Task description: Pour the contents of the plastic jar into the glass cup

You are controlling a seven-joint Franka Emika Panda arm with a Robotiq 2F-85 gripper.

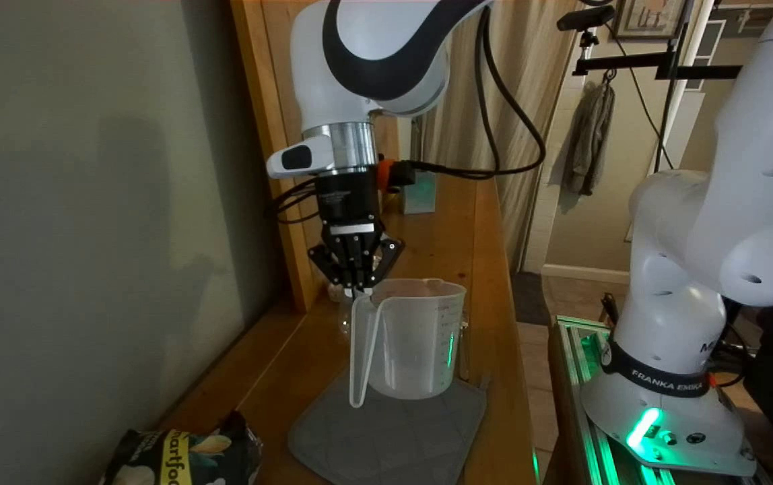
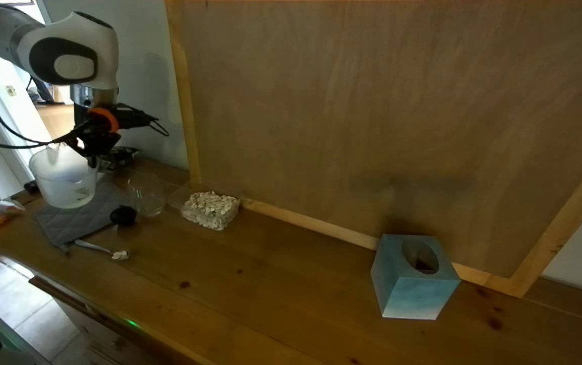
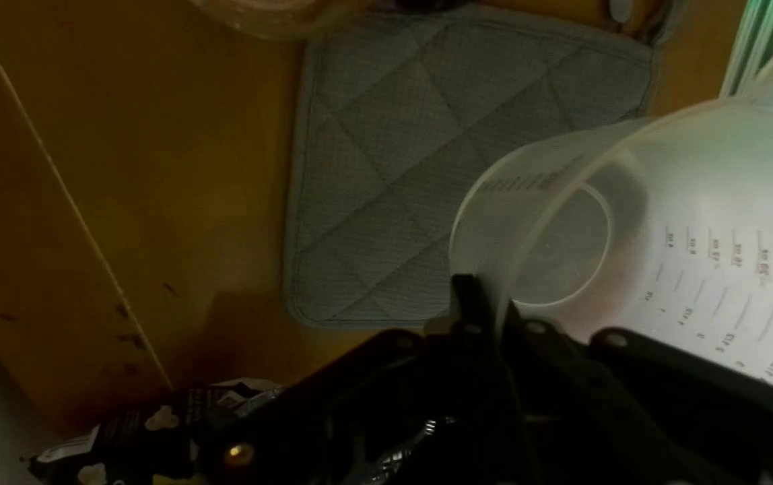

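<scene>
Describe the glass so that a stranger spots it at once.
In an exterior view, find the wooden table and the grey pad on it. Between that pad and the tub of pale flakes stands the glass. It is clear and round, unlike the boxy tub or the black lump beside it, and smaller than the cloudy jug.

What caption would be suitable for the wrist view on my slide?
End effector gripping a translucent plastic measuring jug, gray quilted pot holder below, black snack bag at lower left.
</scene>
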